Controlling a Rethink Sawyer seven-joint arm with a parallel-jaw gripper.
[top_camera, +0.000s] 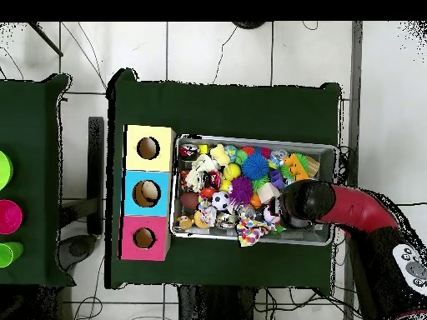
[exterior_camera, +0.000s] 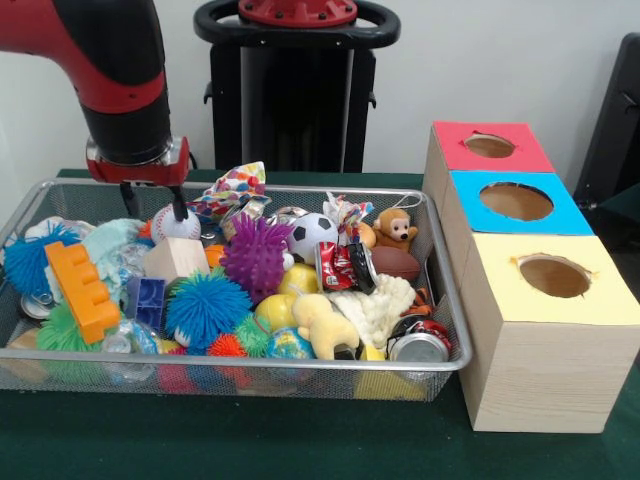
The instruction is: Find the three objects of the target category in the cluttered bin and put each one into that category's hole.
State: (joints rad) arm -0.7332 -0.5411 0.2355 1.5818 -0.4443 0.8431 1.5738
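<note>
No object seen deposited; all 3 still outstanding. Pincer (exterior_camera: pixel 153 205) fully open, lowered into the bin (exterior_camera: pixel 448 300) beside a baseball (exterior_camera: pixel 177 224); grip unconfirmed.

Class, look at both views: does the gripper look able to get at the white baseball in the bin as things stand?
Probably yes. The gripper hangs right at the baseball near the far rim of the bin, its fingers down at the ball's top. Nothing lies over the ball, though a wooden block crowds it.

White tiled floor (top_camera: pixel 217 50) surrounds the green-clothed table (top_camera: pixel 225 100).
</note>
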